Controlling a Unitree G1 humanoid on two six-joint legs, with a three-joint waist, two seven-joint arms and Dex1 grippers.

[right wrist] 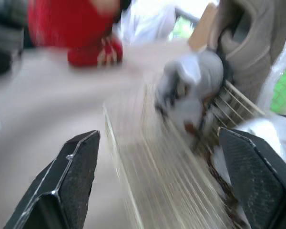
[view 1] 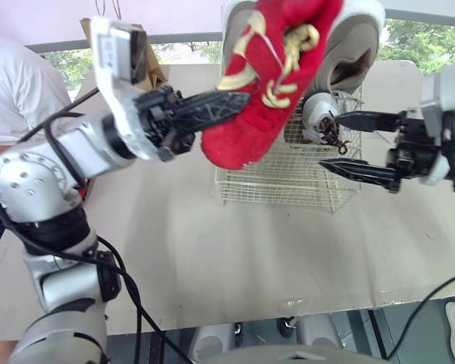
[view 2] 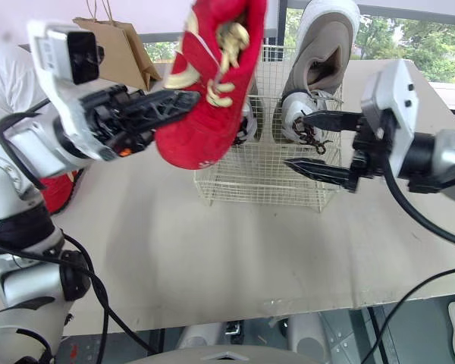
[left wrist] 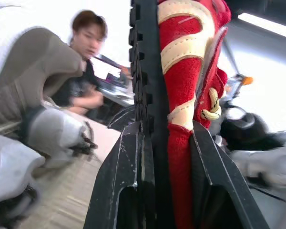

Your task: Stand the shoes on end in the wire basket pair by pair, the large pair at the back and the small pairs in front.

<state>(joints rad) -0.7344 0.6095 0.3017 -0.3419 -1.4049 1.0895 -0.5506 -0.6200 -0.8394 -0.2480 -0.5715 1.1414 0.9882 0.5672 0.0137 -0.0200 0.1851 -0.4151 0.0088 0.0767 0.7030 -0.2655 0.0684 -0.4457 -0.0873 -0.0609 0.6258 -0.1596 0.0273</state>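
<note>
Grips the red shoe (view 1: 265, 83) in the left gripper (view 1: 229, 102), fingers pinched across black tread on one side and fabric upper on the other. Holds it aloft and tilted above the front left of the wire basket (view 1: 288, 186), not yet inside. Carries nothing in the right gripper (view 1: 332, 142), fingers spread wide just beside the basket's right front, near a small silver shoe (view 1: 318, 114) standing in it. Has the large grey-and-white pair (view 2: 322, 45) upright at the back already. Has a second red shoe (view 2: 57, 193) lying on the counter (view 1: 212, 250) at the far left, well apart from the basket. Looks light and soft-sided, so likely to flex and swing about the pinch; probably stiffest along the rubber sole, hence best taken across sole and heel. Carries loose gold laces apt to snag on wire. Offers a pale, matt, flat counter with good footing for the basket. Beyond: a brown paper bag (view 2: 121, 49) at the far edge, a person in a white top (view 1: 23, 83) at the left, windows and green trees behind.
</note>
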